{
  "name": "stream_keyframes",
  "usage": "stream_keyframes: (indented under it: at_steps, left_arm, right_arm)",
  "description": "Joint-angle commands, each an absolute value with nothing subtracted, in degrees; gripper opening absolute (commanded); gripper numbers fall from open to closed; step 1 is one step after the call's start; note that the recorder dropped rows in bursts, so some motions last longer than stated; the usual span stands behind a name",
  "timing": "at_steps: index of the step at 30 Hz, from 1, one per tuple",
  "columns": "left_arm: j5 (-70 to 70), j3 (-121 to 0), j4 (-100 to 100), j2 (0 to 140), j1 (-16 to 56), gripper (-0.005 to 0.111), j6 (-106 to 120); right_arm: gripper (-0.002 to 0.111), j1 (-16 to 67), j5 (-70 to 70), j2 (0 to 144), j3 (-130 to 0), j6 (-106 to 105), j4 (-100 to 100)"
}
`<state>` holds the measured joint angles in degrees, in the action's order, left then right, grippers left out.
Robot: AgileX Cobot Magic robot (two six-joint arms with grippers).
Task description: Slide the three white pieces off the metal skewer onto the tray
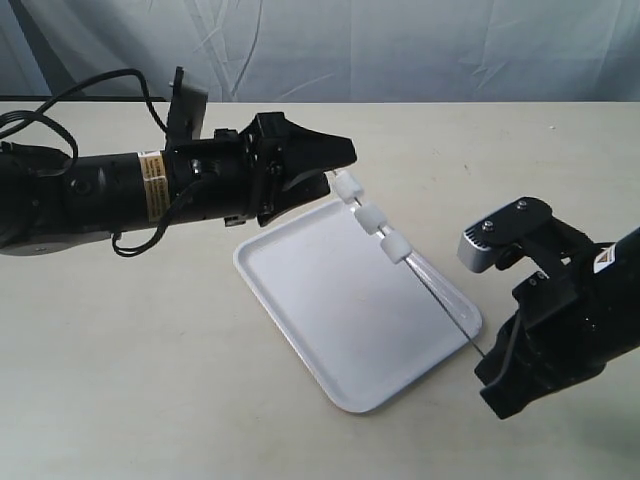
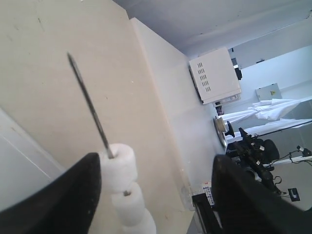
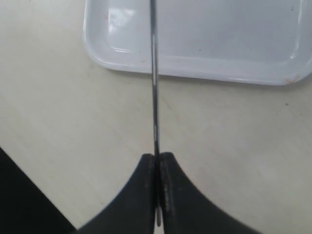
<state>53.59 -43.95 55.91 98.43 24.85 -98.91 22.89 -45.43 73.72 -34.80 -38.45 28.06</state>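
Note:
The three white pieces (image 1: 370,217) sit in a row on the upper part of the metal skewer (image 1: 440,296), which slants above the right side of the white tray (image 1: 330,310). My right gripper (image 1: 485,364) is shut on the skewer's lower end, just past the tray's near right corner; the right wrist view shows the skewer (image 3: 154,73) clamped in that gripper (image 3: 158,159). My left gripper (image 1: 338,168) is open at the skewer's top end. In the left wrist view the white pieces (image 2: 121,168) lie close beside one finger (image 2: 63,195), with the bare skewer tip (image 2: 90,105) sticking out beyond them.
The tray (image 3: 219,34) lies on a pale beige table (image 1: 150,350). Black cables (image 1: 60,105) trail behind the left arm at the back left. A wrinkled light curtain (image 1: 400,45) hangs behind the table.

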Motion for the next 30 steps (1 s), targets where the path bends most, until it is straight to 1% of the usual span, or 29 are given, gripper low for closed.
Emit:
stream_keyframes:
  at_steps: [1, 16, 18, 24, 30]
  left_arm:
    - [52.7, -44.2, 56.3, 98.7, 25.3, 0.062, -99.3]
    - [52.7, -44.2, 58.2, 98.8, 25.3, 0.062, -99.1]
    - [52.7, -44.2, 58.2, 98.8, 25.3, 0.06, -99.2]
    - [53.2, -44.2, 58.3, 98.8, 25.3, 0.049, -98.9]
    - [54.0, -44.2, 58.3, 98.8, 25.3, 0.049, -98.9]
  right_arm:
    - [-0.001, 23.0, -45.2, 73.6, -34.6, -39.0, 29.3]
    - [-0.001, 23.0, -46.8, 73.6, -34.6, -43.8, 34.2]
    - [-0.001, 23.0, -46.9, 73.6, -34.6, -43.8, 34.2]
    - [-0.001, 23.0, -47.2, 73.6, -34.6, -44.5, 35.3]
    - [-0.001, 23.0, -47.6, 73.6, -34.6, -44.6, 35.5]
